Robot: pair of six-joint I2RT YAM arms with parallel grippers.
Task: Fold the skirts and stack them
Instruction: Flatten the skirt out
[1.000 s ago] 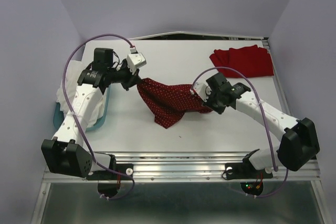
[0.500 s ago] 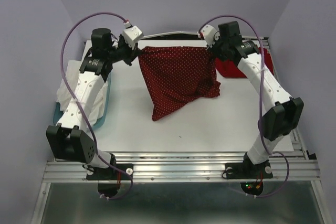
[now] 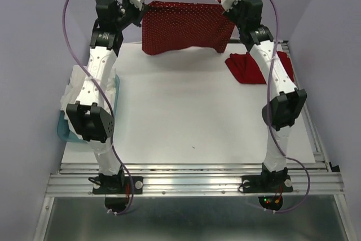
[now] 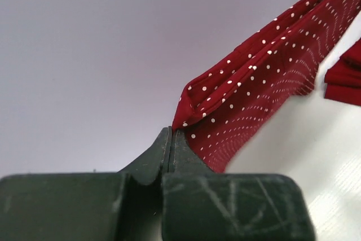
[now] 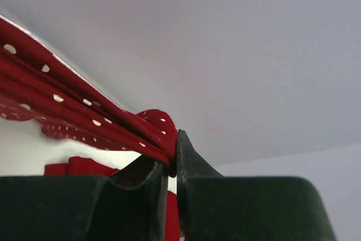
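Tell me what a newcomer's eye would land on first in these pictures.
The dark red polka-dot skirt hangs spread like a curtain above the far edge of the table. The left pincer and right pincer each pinch one of its top corners, both arms reaching high. A plain red skirt lies on the table at the far right, partly behind the right arm.

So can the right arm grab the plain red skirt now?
Probably not yet. The right gripper is shut on a corner of the polka-dot skirt, held up with the left gripper. The plain red skirt lies close beside that arm, so it must let go first.
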